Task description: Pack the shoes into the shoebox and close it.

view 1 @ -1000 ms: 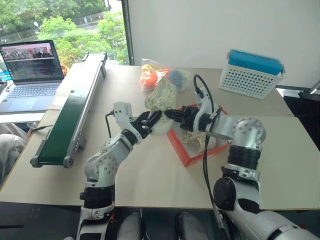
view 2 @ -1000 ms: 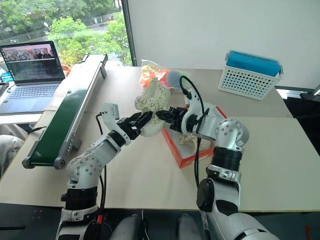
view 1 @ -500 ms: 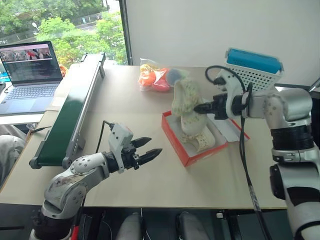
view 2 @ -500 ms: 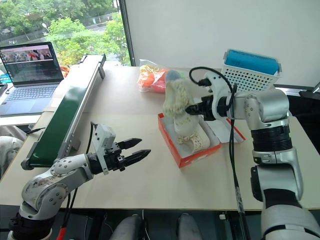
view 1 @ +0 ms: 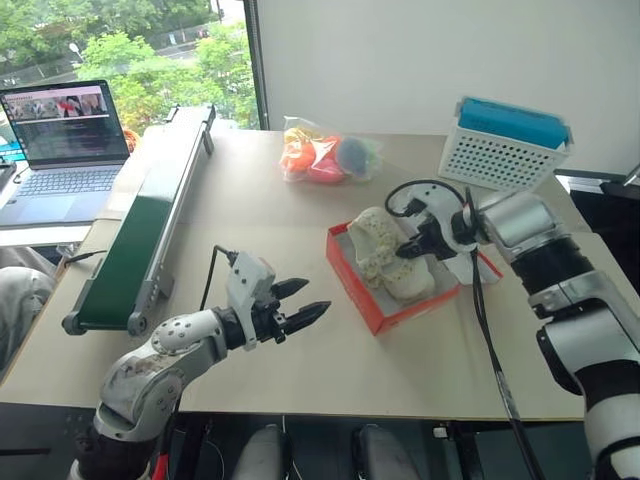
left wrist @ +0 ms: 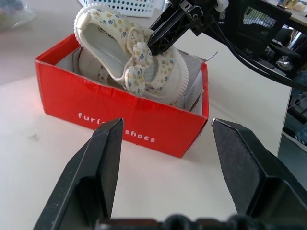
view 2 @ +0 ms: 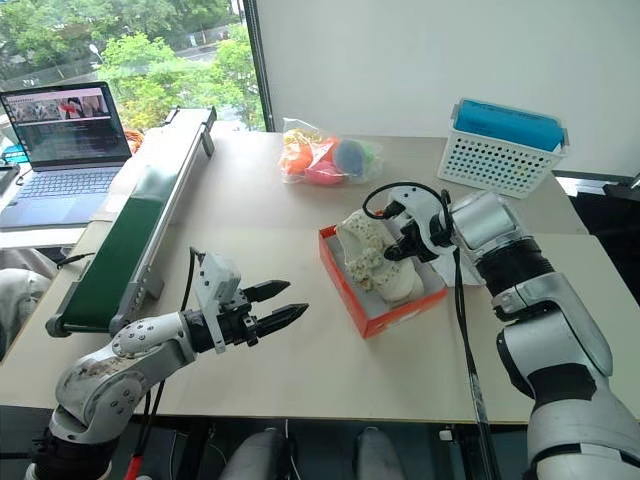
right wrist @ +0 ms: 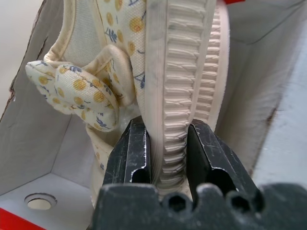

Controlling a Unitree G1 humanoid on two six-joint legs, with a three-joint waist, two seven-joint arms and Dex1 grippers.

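Trees show green through the window behind a pale tabletop (view 1: 300, 215). Far left sits a laptop (view 1: 62, 150), and next to it a long green belt (view 1: 140, 225) runs away from the robot.

Near the front edge, the left gripper (view 1: 305, 305) hangs well above the tabletop and points at the box. Its fingers (left wrist: 103, 167) stand wide apart with nothing between them.

Farther back, in the middle, lies a bag of toys (view 1: 325, 155).

Right of the middle sits the red box (view 1: 375, 305), open at the top, its lid lying open to its right. Both shoes (view 1: 385, 255) are in it. One lies low inside. The other leans on top, with its heel end poking above the box wall. The right gripper (view 2: 395, 248) has its fingers (right wrist: 129, 155) pinched tight on the ribbed sole edge of that top shoe, down inside the box.

At the back right stands a white basket (view 1: 500, 155) with something blue in it.

What could go wrong: if the fingers let go now, the top shoe may stay tipped and stick up, and then the lid will not shut flat. Pulling the gripper out could drag the shoe back up too. A hard push could also slide the light box along the tabletop, since the left gripper is not holding it.
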